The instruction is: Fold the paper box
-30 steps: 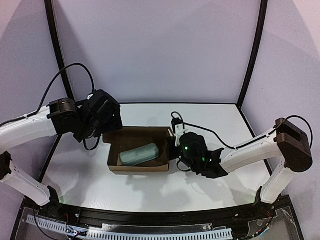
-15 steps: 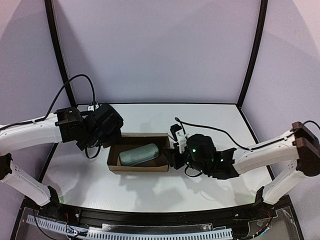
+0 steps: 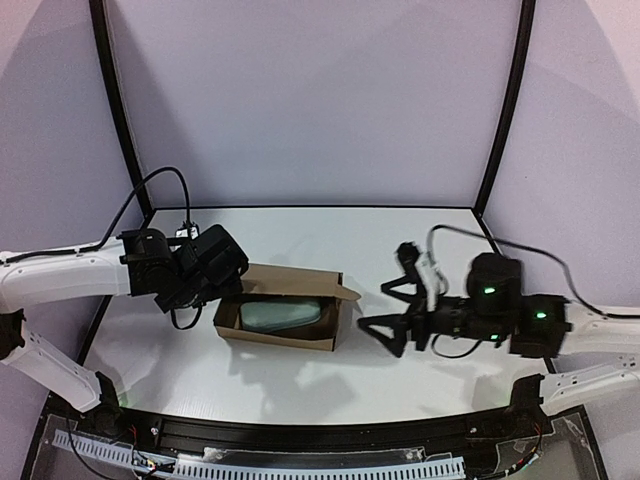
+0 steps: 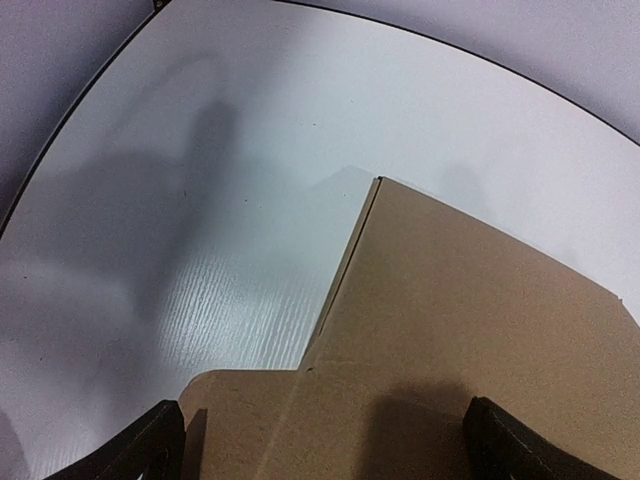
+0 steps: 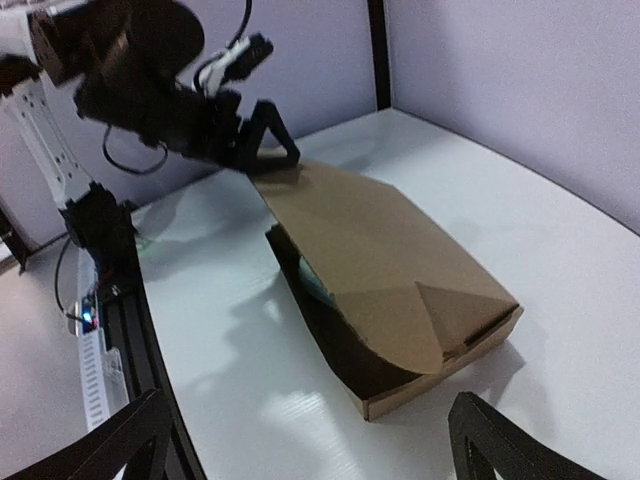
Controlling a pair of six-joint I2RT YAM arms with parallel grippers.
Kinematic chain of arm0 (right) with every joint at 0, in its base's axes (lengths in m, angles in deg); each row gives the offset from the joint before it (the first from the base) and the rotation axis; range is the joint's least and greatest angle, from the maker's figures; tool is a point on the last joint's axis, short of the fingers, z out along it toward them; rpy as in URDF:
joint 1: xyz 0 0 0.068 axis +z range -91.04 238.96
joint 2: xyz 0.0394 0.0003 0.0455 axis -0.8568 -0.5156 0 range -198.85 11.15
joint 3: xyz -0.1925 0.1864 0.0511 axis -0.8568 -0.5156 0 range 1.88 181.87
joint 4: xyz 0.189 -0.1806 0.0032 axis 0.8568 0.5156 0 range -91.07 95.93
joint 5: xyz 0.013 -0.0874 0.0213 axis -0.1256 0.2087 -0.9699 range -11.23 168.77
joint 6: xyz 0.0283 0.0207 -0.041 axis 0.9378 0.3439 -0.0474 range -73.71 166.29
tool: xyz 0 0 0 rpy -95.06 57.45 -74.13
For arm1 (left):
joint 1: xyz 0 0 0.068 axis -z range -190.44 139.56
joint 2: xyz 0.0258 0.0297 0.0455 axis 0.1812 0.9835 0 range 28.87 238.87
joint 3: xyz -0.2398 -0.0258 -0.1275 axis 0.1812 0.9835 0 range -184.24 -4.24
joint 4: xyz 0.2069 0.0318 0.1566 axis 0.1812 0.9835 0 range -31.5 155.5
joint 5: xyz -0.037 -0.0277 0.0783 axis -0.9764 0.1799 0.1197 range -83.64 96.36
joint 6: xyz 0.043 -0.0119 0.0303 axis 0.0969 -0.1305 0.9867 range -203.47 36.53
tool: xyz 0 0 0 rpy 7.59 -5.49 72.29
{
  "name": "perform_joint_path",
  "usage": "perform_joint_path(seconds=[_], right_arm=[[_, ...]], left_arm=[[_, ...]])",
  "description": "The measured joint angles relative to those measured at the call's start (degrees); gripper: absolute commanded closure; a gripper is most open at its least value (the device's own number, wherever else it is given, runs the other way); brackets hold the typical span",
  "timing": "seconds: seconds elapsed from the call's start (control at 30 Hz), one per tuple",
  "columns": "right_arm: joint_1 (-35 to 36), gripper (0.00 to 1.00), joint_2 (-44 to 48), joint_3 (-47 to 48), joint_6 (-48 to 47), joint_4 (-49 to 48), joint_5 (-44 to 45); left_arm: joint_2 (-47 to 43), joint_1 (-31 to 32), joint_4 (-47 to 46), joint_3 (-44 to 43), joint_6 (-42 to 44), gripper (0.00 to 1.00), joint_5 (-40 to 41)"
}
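Paper box (image 3: 280,320) sat mid-table, its lid (image 5: 370,250) half lowered.
It looked light, thin and easily creased, so the lid's free edge seemed the best hold. The left gripper (image 4: 322,450) straddled the lid, jaws spread; the right gripper (image 3: 385,305) hung splayed, apart from the box.

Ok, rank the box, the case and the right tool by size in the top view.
1. Box.
2. Right tool.
3. Case.
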Motion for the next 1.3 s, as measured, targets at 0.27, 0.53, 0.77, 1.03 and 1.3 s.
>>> perform_joint_path(seconds=[0.27,0.53,0.77,1.03,1.3], right_arm=[[-1.5,0.02,4.8,9.4,7.6,7.1,7.2],[-9.5,0.02,-16.4,22.5,15.3,15.6,6.5],[-12.6,0.02,-33.2,25.7,17.4,22.6,-1.6],[-12.6,0.02,-44.1,28.0,18.2,24.0,-6.0],[-12.6,0.02,-46.5,26.7,19.4,23.2,-6.0]], left_arm=[[1.9,0.0,0.0,0.3,0.3,0.01,-1.4],[4.4,0.0,0.3,1.3,0.7,0.01,-3.6],[4.4,0.0,0.2,1.5,0.6,0.01,-3.8],[4.6,0.0,0.4,2.8,-0.8,0.01,-5.0],[2.8,0.6,-3.3,7.1,-3.0,0.01,-6.8]])
